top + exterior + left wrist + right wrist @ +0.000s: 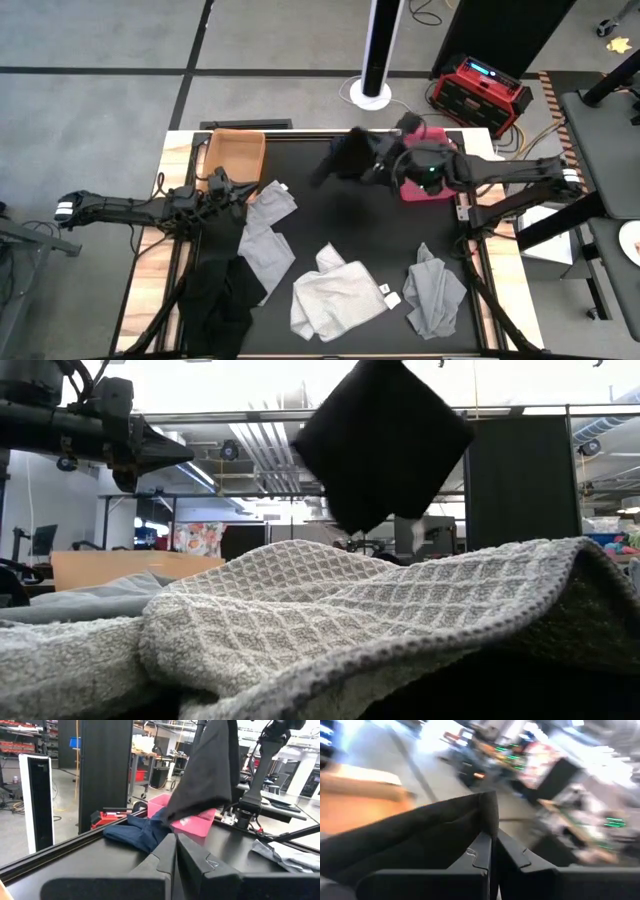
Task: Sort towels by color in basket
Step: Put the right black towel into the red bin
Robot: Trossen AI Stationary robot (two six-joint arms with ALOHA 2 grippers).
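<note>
Step in hand, by my reading: a dark towel is mid-carry toward its basket. The right gripper [385, 160] is raised over the table's [380, 240] far side with its fingers pressed together on a corner of the black towel [345, 155]; the cloth hangs free below the fingers, clear of the tabletop in the low view [385, 440].

Loose towels, largest first. A pale waffle-weave towel [335, 295] lies well toward the near edge from the right gripper. A black towel [225, 300] sprawls at the near left corner. A light grey towel [268, 235] lies just beside the left gripper [222, 188]. A darker grey towel [435, 290] lies crumpled near the right edge. None of these is sorted yet.

The left gripper is closed on nothing and waits raised above the table's left side.

Containers. The pink basket [425, 185] sits directly beside and below the right gripper; a navy towel [137, 832] lies next to it, and I cannot tell whether any of that cloth is inside. The tan basket [237, 150] stands at the far left corner, just beyond the left gripper; nothing shows in the visible part.

Next move, as I judge it: bring the hanging towel over the basket meant for darks, lower until the cloth bunches inside, then release. Risk: a trailing edge draping over the rim.
</note>
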